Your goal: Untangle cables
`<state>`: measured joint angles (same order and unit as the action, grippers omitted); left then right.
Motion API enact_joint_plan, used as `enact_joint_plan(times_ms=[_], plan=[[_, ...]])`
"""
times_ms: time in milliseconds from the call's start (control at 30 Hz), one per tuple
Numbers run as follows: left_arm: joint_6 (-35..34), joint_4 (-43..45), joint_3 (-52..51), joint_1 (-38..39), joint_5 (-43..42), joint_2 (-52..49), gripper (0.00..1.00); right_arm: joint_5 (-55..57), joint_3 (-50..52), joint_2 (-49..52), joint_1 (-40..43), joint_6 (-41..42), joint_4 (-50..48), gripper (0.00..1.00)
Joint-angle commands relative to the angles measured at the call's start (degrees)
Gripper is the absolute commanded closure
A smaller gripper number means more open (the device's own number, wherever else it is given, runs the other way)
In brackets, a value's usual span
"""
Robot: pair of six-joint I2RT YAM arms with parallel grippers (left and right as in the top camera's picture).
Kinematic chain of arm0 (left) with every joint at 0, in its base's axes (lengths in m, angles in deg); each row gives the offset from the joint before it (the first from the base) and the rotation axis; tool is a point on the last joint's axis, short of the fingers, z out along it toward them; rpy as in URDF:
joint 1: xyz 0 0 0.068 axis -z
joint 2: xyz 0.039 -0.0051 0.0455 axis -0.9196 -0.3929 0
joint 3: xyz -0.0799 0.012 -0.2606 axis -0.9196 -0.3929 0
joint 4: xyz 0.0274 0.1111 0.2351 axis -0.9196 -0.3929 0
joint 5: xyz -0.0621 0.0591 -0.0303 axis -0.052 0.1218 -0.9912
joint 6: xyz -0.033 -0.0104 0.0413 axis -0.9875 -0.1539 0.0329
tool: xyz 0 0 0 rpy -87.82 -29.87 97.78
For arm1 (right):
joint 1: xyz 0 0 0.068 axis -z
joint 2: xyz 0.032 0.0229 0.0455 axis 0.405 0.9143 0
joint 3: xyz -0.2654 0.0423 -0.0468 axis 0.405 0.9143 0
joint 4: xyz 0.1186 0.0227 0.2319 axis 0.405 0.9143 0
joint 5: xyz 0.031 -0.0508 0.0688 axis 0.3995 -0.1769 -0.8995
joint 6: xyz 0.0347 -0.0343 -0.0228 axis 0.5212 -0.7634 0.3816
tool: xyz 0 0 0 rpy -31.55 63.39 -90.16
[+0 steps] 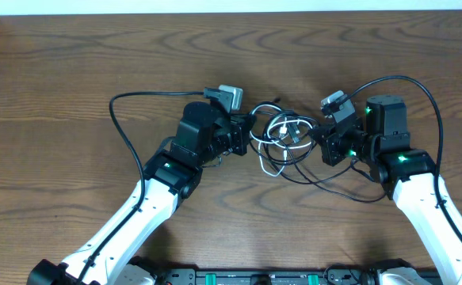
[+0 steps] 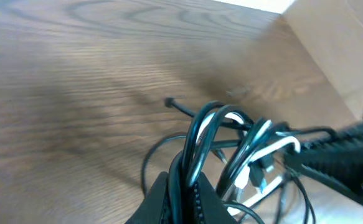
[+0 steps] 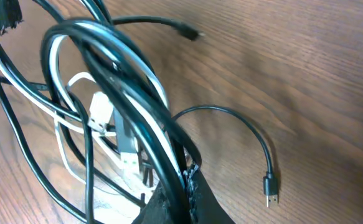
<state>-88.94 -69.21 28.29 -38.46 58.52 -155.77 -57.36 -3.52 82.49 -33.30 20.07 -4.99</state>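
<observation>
Brown wood-grain counter [image 1: 72, 71]. Left: my left tool [image 1: 248, 140], pinched narrow on black strands of the cables [image 1: 282, 139]. Centre: cables, black plus one white, bundled in loops between both tools, a plug end [image 3: 270, 188] loose in the air. Right: my right tool [image 1: 317, 143], likewise pinched on black strands. Step in hand, by my judgement: spreading the bundle. Next calls for a slow outward draw, watching which loop tightens.

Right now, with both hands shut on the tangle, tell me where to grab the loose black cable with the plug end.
Grip the black cable on its bare arc behind the plug, coming down from above: that stretch hangs in the air, clear of the bundle, so nothing else should get pinched.
</observation>
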Motion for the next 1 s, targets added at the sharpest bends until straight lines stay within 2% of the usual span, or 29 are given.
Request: enact_joint_plan(times_ms=[0,167,300,433,533,600,633,700,733,833,967], plan=[[-7.78,-0.59,0.94,-0.46,10.19,-0.09,0.93,2.64,-0.35,-0.26,1.22,1.14,0.48,0.99],[-15.34,-0.68,0.94,-0.46,14.84,-0.09,0.93,2.34,-0.35,-0.26,1.73,2.34,0.17,0.99],[-16.85,-0.66,0.94,-0.46,15.89,-0.09,0.93,-0.70,-0.35,-0.26,1.70,0.70,0.24,0.99],[-19.78,-0.66,0.94,-0.46,21.44,-0.09,0.92,-4.83,-0.35,-0.26,1.70,-3.45,1.31,0.99],[-19.82,-0.50,0.94,-0.46,21.53,-0.09,0.93,-5.97,-0.35,-0.26,1.70,-5.44,2.54,0.99],[-14.62,-0.46,0.94,-0.44,17.64,-0.09,0.93,-4.90,-0.35,-0.26,1.70,-5.29,1.60,0.75],[-8.76,-0.42,0.94,-0.46,13.94,-0.09,0.92,-4.66,-0.35,-0.26,1.73,-3.58,0.85,0.64],[-1.64,-0.42,0.94,-0.46,9.20,-0.09,0.93,-4.68,-0.35,-0.26,1.73,-2.99,0.28,0.44],[2.14,-0.46,0.94,-0.46,6.45,-0.09,0.93,-4.66,-0.35,-0.26,1.73,-2.08,-0.20,0.38],[8.48,-0.22,0.94,-0.46,-0.59,-0.09,0.93,-4.70,-0.35,-0.26,1.70,0.76,-2.43,0.25],[13.42,2.34,0.94,-0.44,-12.79,-0.09,0.93,-4.76,-0.35,-0.26,1.70,6.80,-6.16,0.18]])
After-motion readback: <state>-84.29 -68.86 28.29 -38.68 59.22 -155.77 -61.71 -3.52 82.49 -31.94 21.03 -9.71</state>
